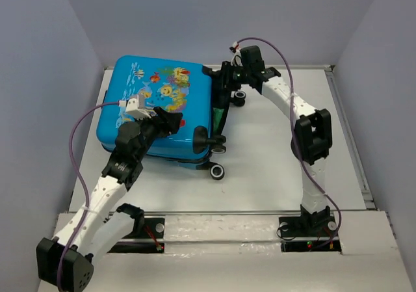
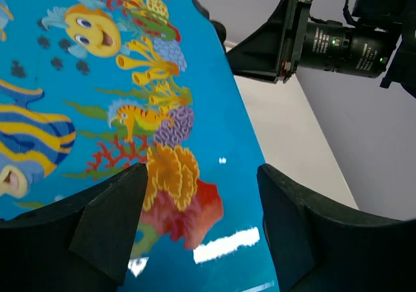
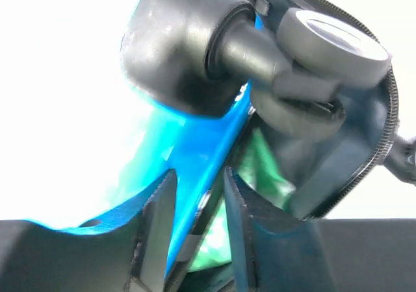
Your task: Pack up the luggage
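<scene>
The bright-blue luggage (image 1: 156, 103) with fish and coral print lies flat at the back left of the table, its lid nearly down and wheels toward the right. My left gripper (image 1: 174, 121) is open and rests over the printed lid (image 2: 97, 97), with its jaws (image 2: 201, 201) apart on either side of a coral patch. My right gripper (image 1: 227, 77) is at the far right corner, opening around the blue edge of the lid (image 3: 201, 142), which sits between its fingers (image 3: 156, 227). Something green (image 3: 260, 168) shows in the gap between the two shells.
The luggage's black wheels (image 1: 217, 172) (image 3: 338, 38) stick out to the right, one close to the right gripper. The right arm's wrist (image 2: 338, 41) shows beyond the lid. Grey walls enclose the white table (image 1: 273, 162) at back and sides.
</scene>
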